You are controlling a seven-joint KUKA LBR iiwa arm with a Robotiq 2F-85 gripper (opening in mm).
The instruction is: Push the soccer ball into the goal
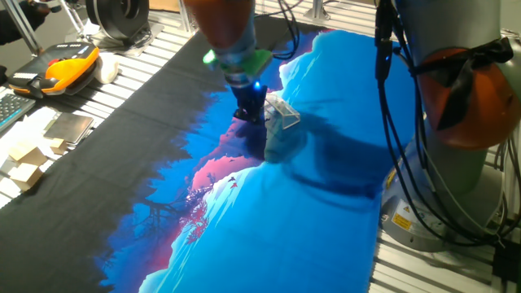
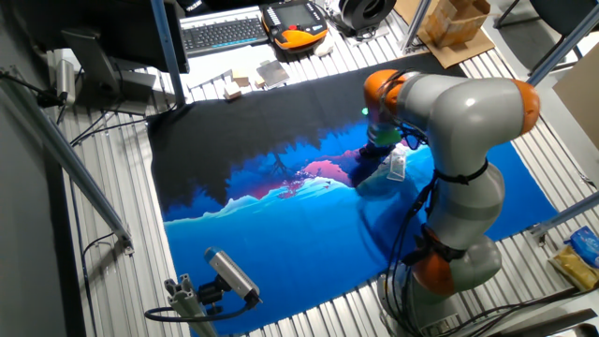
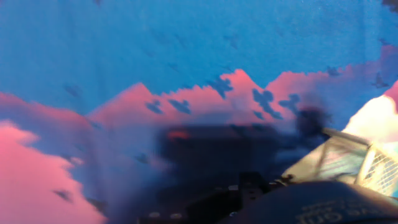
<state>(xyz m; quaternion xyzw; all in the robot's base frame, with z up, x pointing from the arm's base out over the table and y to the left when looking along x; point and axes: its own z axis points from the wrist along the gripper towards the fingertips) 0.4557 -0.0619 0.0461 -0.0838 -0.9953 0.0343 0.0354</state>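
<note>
My gripper (image 1: pixel 251 112) stands low over the blue and pink cloth (image 1: pixel 269 220), with its dark fingers together as one block. The small white goal (image 1: pixel 282 114), a boxy frame with translucent netting, lies right beside the gripper, touching or almost touching it. In the other fixed view the goal (image 2: pixel 398 167) shows just under the arm's wrist, beside the gripper (image 2: pixel 372 154). In the hand view the goal (image 3: pixel 354 165) is at the bottom right, tilted. The soccer ball does not show in any view; it may be hidden by the gripper or the goal.
An orange teach pendant (image 1: pixel 69 65) and a smaller plain white roundish object (image 1: pixel 107 69) lie at the far left. Cardboard pieces (image 1: pixel 24 163) and a keyboard (image 2: pixel 225 33) sit off the cloth. The arm's base (image 1: pixel 456 122) stands at the right. A camera on a mount (image 2: pixel 229 276) stands near the cloth's edge.
</note>
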